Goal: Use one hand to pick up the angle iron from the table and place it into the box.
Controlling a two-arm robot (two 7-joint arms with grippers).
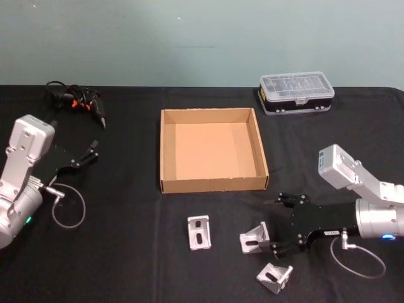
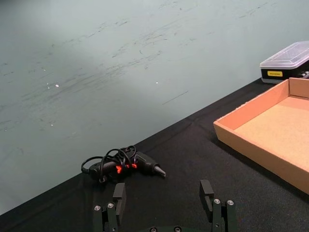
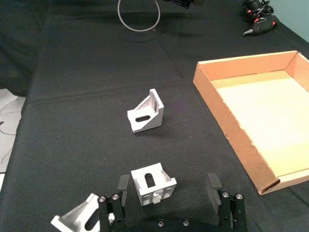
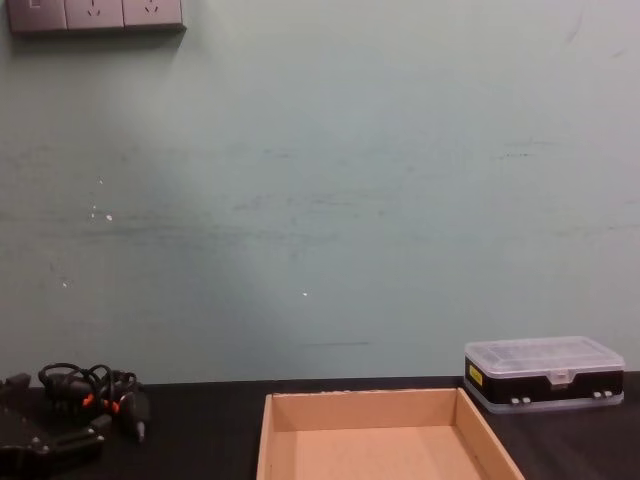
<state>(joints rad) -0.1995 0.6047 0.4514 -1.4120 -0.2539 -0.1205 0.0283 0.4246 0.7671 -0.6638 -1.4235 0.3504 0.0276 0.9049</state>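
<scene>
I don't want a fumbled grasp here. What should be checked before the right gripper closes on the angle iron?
1. Right gripper open: ok.
2. Middle angle iron between its fingers: ok, though off-centre.
3. Nearest other angle iron clear of the fingers: cannot tell.
4. Box open and empty: ok.
5. Left gripper out of the path: ok, parked at the far left.

right gripper (image 1: 278, 226) sat low at near right, grey arm reaching in toward the left, fingers (image 3: 213, 182) spread wide, left gripper (image 1: 71, 168) parked at left edge, jaws spread too
</scene>
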